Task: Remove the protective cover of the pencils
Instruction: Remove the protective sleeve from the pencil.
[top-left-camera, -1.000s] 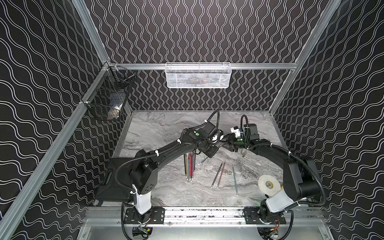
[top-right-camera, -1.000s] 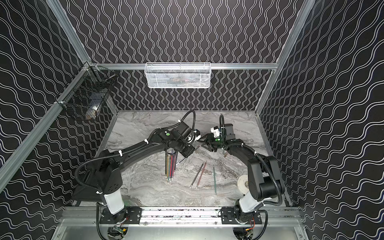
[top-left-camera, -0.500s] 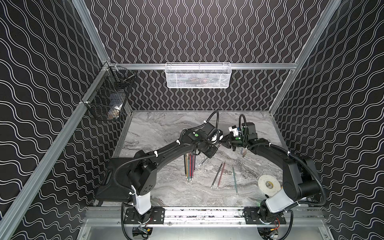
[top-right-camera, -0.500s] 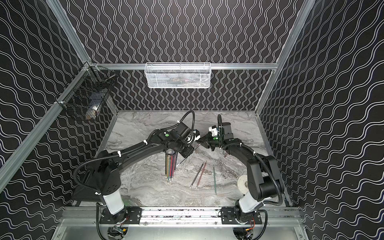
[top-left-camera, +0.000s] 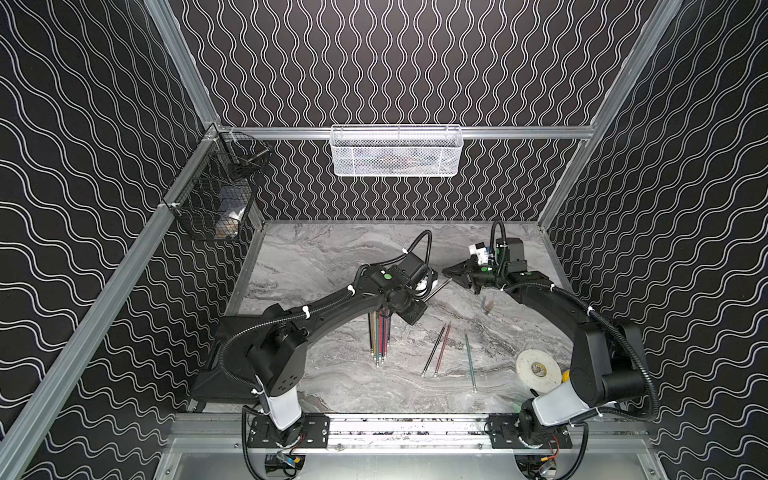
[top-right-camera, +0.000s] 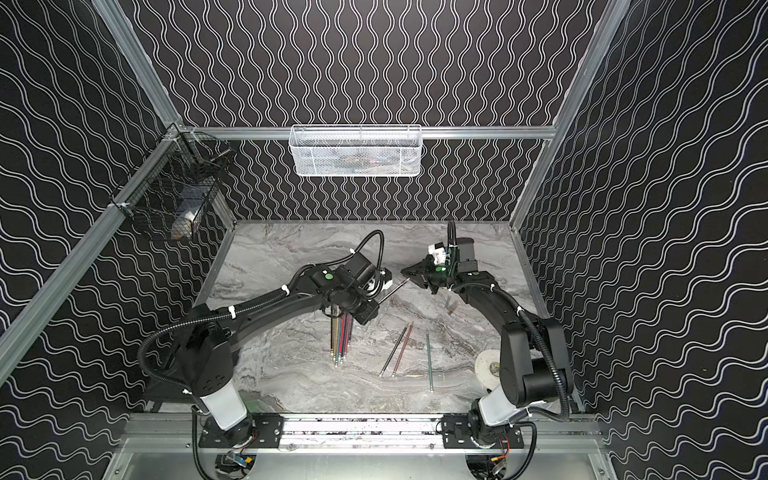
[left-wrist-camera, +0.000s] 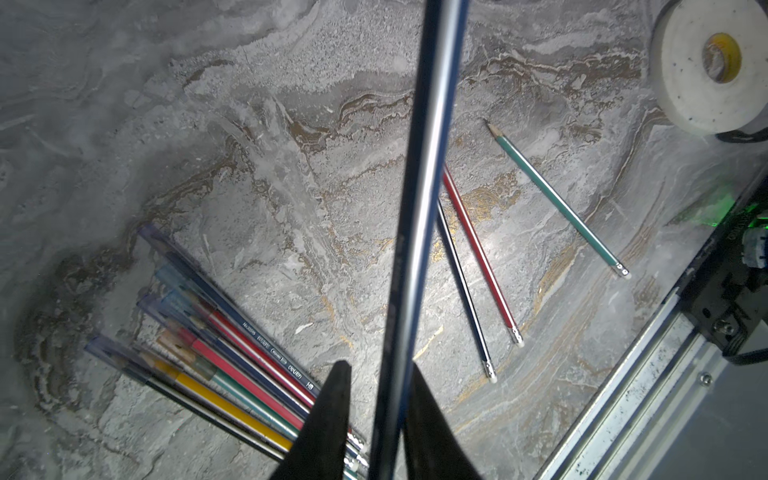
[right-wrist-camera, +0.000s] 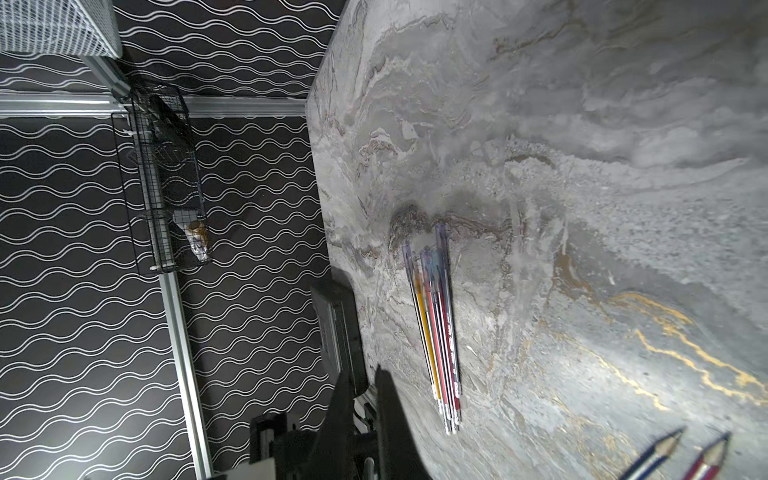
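Note:
A bundle of pencils (top-left-camera: 380, 336) lies mid-table, its tips in translucent blue covers (left-wrist-camera: 166, 270). Black (left-wrist-camera: 461, 286), red (left-wrist-camera: 478, 253) and green (left-wrist-camera: 557, 199) pencils lie apart with bare sharpened tips. My left gripper (left-wrist-camera: 379, 365) hovers above the bundle, open. A dark pencil (left-wrist-camera: 419, 187) runs between its fingers, against one finger and apart from the other. In a top view that pencil (top-left-camera: 440, 286) points at my right gripper (top-left-camera: 446, 273), which is shut with nothing seen between its fingers. A small loose cover (top-left-camera: 487, 306) lies below the right arm.
A white tape roll (top-left-camera: 538, 368) sits at the front right beside the right arm's base. A white mesh basket (top-left-camera: 397, 151) hangs on the back wall and a black wire basket (top-left-camera: 224, 199) on the left wall. A black pad (top-left-camera: 216, 374) lies front left.
My right gripper has shut and drawn slightly back and up. The left gripper's fingers have parted around the dark pencil. The pencils on the table have not moved.

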